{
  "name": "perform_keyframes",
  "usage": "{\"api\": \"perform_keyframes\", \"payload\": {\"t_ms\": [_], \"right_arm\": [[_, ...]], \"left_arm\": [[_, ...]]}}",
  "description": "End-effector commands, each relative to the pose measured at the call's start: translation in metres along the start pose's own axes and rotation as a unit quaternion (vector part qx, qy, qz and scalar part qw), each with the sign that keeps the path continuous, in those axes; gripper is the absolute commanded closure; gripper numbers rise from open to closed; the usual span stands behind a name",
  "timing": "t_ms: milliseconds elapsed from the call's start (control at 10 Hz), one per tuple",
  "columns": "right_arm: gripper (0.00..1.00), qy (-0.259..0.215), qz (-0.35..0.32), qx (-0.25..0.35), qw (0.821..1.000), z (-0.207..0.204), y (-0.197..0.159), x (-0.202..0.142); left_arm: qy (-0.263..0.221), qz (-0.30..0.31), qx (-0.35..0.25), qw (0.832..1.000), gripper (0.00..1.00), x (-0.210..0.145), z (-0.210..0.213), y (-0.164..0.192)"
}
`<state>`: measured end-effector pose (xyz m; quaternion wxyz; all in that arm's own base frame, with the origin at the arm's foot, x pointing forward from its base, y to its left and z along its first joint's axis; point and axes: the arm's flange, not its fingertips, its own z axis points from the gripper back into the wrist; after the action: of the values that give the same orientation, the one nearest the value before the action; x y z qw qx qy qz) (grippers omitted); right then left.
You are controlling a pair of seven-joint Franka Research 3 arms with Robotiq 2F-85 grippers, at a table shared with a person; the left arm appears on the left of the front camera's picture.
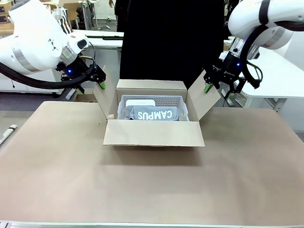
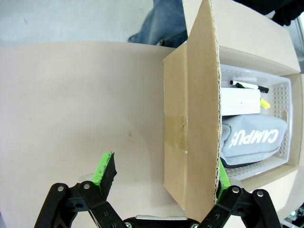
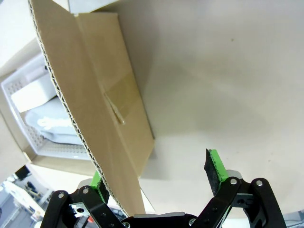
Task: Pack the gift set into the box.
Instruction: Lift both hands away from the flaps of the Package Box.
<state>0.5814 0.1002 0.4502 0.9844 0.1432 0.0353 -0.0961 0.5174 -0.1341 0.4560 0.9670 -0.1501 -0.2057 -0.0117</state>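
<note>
Packing's nearly there, by my read: gift set [image 1: 153,110] sits inside the box [image 1: 154,134], grey CAMPUS item [image 1: 156,114] lying in the perforated basket [image 1: 156,100], w/ a white pack [image 1: 140,103] beside it. Box stands mid table [image 1: 142,190], toward the far edge, person [image 1: 166,38] right behind it. What's left is prob. just closing up: top's open, left flap [image 1: 101,101] and right flap [image 1: 205,101] splayed up and outward. L gripper [image 1: 98,80] is at the left flap's top edge, jaws spread wide. Its wrist view has the flap's edge between the fingers, nothing clamped. R gripper [image 1: 218,90] mirrors it at the right flap, also spread, gripping nothing. Both flaps need folding inward.
</note>
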Motion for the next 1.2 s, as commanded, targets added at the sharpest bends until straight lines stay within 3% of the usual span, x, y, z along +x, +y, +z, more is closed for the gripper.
{"api": "perform_keyframes", "payload": {"t_ms": [0,100,200,300,400,600,700,800,900,1100], "right_arm": [[0.00,0.000,0.000,0.000,1.000,0.000,0.000,0.000],[0.00,0.000,0.034,0.090,0.995,0.034,-0.007,-0.017],[0.00,-0.004,0.066,0.182,0.981,0.078,-0.027,-0.040],[0.00,0.035,0.133,0.287,0.948,0.116,-0.049,-0.062],[0.00,0.033,0.147,0.364,0.919,0.139,-0.072,-0.077],[0.00,0.064,0.115,0.464,0.876,0.135,-0.126,-0.075],[0.00,0.053,0.094,0.497,0.861,0.125,-0.148,-0.073],[0.00,0.000,0.132,0.399,0.908,0.175,-0.096,-0.093],[0.00,0.000,0.132,0.399,0.908,0.175,-0.096,-0.093],[0.00,0.000,0.132,0.399,0.908,0.175,-0.096,-0.093]], "left_arm": [[0.000,0.000,0.000,1.000,0.00,0.000,0.000,0.000],[-0.026,-0.038,-0.084,0.995,0.00,-0.009,0.040,-0.007],[-0.004,-0.097,-0.276,0.956,0.00,-0.027,0.090,-0.003],[0.018,-0.166,-0.447,0.879,0.00,-0.046,0.130,0.013],[-0.012,-0.150,-0.496,0.856,0.00,-0.060,0.147,0.031],[-0.054,-0.075,-0.566,0.819,0.00,-0.073,0.138,0.077],[-0.058,-0.029,-0.567,0.821,0.00,-0.075,0.125,0.101],[-0.056,0.100,-0.518,0.848,0.00,-0.068,0.111,0.120],[-0.126,-0.086,-0.500,0.853,0.00,-0.085,0.173,0.070],[-0.126,-0.086,-0.500,0.853,0.00,-0.085,0.173,0.070]]}}
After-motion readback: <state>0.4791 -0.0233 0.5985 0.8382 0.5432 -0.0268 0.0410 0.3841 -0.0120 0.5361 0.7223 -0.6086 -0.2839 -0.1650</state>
